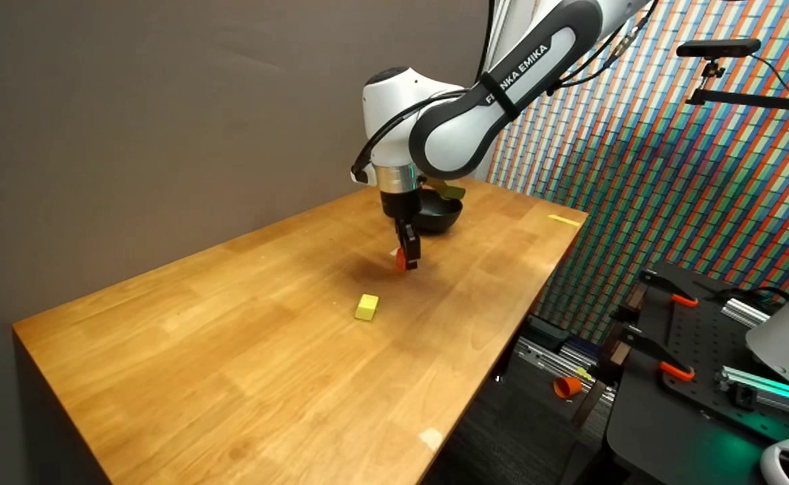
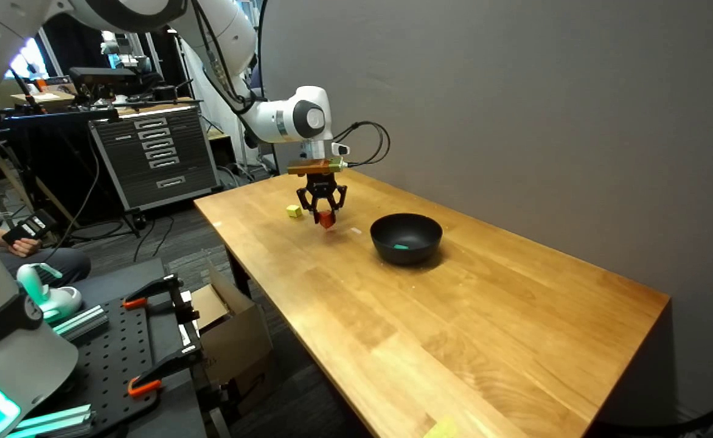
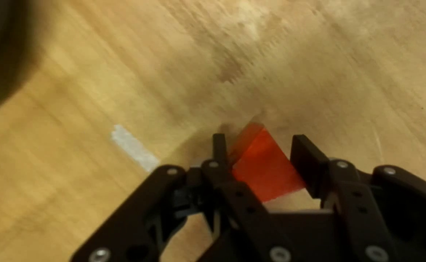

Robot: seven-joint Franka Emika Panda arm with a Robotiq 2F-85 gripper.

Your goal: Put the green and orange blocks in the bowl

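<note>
Orange block [image 3: 266, 170] pinched askew, green block [image 2: 401, 247] in the bowl [image 2: 416, 232]
The hand [image 2: 325, 218] is closed on the orange block, seemingly across its edges rather than flat faces, so it may twist; whether it clears the desk [image 2: 484, 322] is unclear. The bowl stands near, presumably leaving a short carry and release.

The Franka Emika Panda arm [image 1: 529, 67] slopes down to an upright wrist [image 1: 389, 124]; below it the Robotiq gripper [image 2: 325, 219] points down, its fingers [image 3: 307, 160] clamped slightly apart.
</note>
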